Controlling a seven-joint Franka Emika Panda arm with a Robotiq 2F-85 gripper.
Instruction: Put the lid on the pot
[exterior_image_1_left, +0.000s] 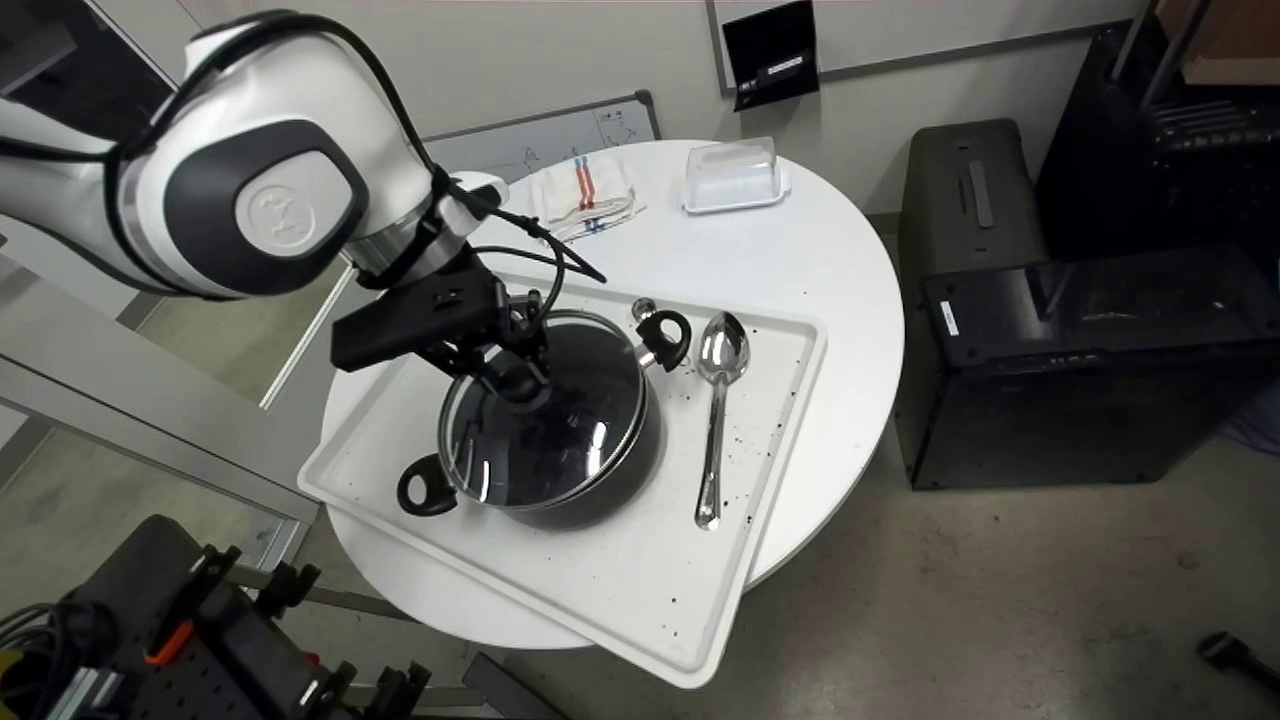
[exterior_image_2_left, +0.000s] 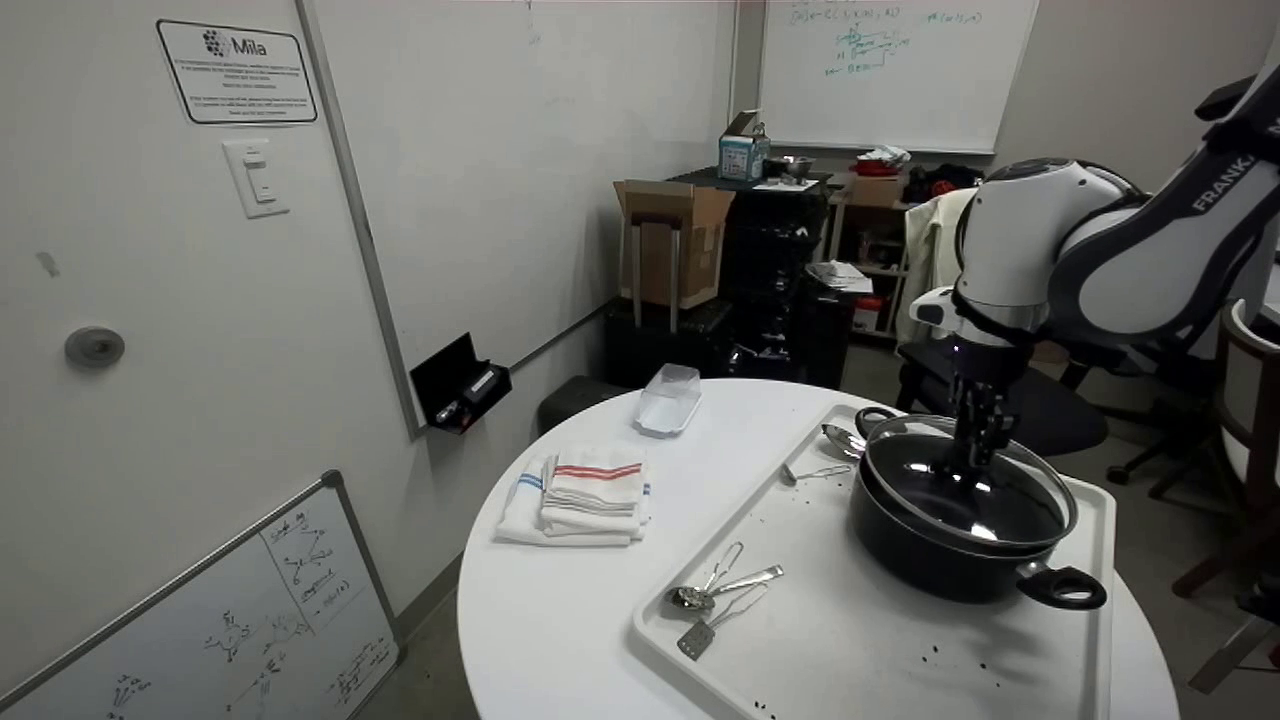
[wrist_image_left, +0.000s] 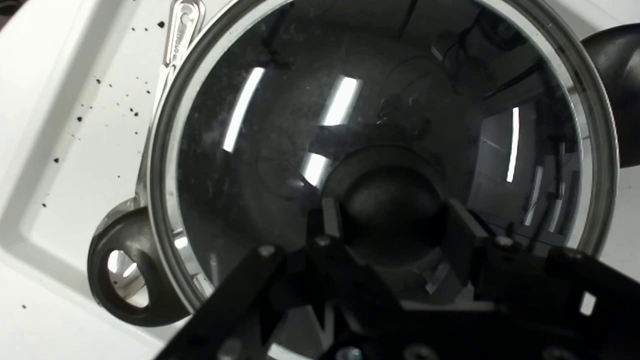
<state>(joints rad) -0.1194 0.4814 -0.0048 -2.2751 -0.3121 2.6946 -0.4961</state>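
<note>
Jaws pinch the dark knob (wrist_image_left: 392, 210), a pad (wrist_image_left: 331, 217) at either flank, as far as we can judge from the wrist view. We find the gripper (wrist_image_left: 395, 222) at the middle of the glass lid (wrist_image_left: 380, 117), which covers the mouth of the pot (exterior_image_2_left: 930, 560). The placing looks nearly done to us, yet in both exterior views the lid's rim seems a little off the pot's, and we cannot tell whether the two touch all round. What is left, we judge, is to seat it squarely, let go and lift clear. Only the wrist view shows pads against knob; from outside, that spot is black. Further out, the pot stands on the white tray (exterior_image_2_left: 830, 640). In an exterior view we get the whole metal spoon (exterior_image_1_left: 715, 430), which the wrist view gives only in part. In an exterior view a small turner (exterior_image_2_left: 697, 640) lies in the tray's corner, outside the wrist view.
</note>
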